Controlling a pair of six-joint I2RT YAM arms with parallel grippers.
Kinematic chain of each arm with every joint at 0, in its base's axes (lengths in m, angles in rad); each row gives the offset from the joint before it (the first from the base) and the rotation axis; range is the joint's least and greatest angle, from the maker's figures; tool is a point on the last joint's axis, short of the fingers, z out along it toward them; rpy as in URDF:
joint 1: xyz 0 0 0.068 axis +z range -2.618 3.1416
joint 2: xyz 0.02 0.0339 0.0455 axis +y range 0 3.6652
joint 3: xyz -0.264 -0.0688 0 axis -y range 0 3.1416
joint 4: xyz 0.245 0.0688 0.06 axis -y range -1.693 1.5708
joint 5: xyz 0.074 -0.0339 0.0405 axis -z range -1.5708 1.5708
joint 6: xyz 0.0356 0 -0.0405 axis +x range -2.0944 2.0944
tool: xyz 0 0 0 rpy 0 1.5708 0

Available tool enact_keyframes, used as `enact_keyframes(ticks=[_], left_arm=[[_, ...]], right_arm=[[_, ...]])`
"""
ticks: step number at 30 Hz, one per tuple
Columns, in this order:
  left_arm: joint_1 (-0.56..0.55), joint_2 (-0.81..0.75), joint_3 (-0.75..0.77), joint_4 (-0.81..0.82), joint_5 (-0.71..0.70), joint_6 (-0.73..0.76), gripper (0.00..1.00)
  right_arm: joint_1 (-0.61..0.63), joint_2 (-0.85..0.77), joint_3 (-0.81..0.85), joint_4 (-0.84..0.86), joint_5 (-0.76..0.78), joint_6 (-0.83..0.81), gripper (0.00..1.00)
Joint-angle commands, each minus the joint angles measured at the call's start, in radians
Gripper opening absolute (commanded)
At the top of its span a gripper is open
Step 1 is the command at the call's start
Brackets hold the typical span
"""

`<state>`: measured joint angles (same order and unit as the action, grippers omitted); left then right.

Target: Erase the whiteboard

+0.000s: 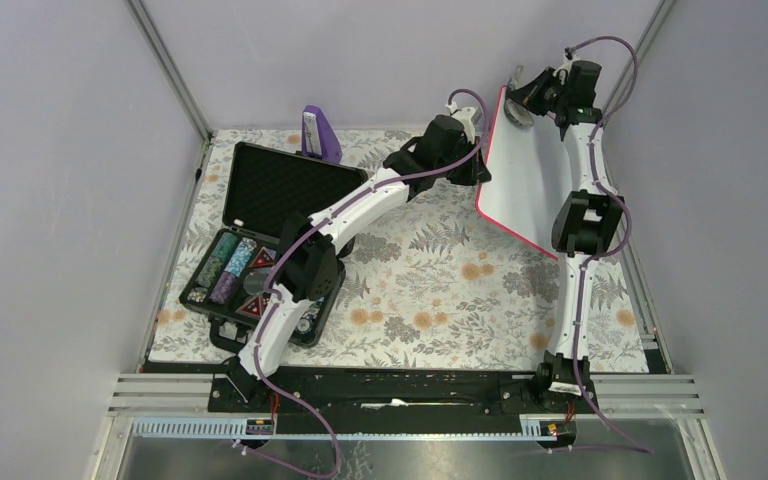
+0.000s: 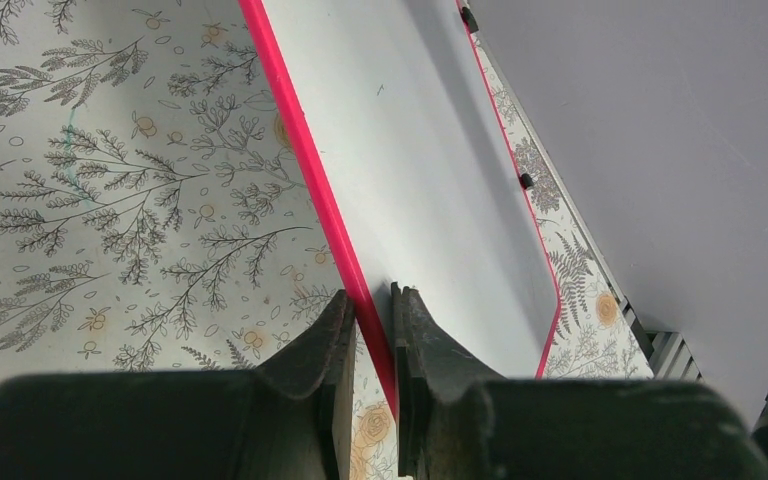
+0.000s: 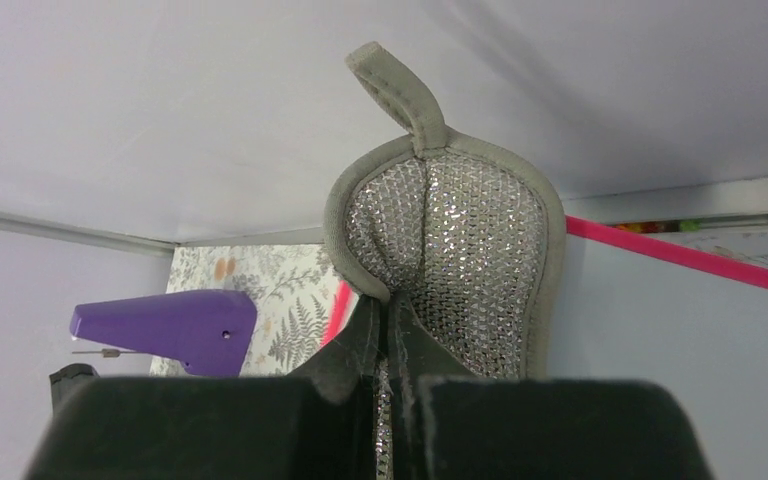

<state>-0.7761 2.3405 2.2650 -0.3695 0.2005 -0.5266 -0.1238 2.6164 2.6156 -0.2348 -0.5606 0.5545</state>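
Observation:
The whiteboard (image 1: 530, 175) is a white board with a red-pink rim, tilted up on edge at the back right. It also shows in the left wrist view (image 2: 430, 170), with a small dark pen mark visible on it. My left gripper (image 2: 372, 335) is shut on the whiteboard's left rim, and it shows in the top view (image 1: 480, 170). My right gripper (image 3: 387, 330) is shut on a silver mesh scrubbing pad (image 3: 460, 260) with a grey border and loop. In the top view my right gripper (image 1: 528, 100) holds the pad (image 1: 516, 112) at the board's top edge.
An open black case (image 1: 260, 235) with poker chips lies on the left of the floral cloth (image 1: 430, 290). A purple object (image 1: 318, 132) stands at the back and shows in the right wrist view (image 3: 165, 325). Grey walls enclose the table.

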Motion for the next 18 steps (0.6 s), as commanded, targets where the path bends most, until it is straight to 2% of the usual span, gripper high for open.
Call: enact_keyframes(ticks=[1, 18], left_arm=[[-0.022, 0.021, 0.022, -0.019, 0.023, 0.105, 0.00], [-0.023, 0.026, 0.024, -0.024, 0.024, 0.100, 0.00]], right_arm=[[-0.052, 0.062, 0.002, -0.098, 0.071, -0.017, 0.00], [-0.172, 0.001, -0.152, -0.257, 0.115, -0.115, 0.00]])
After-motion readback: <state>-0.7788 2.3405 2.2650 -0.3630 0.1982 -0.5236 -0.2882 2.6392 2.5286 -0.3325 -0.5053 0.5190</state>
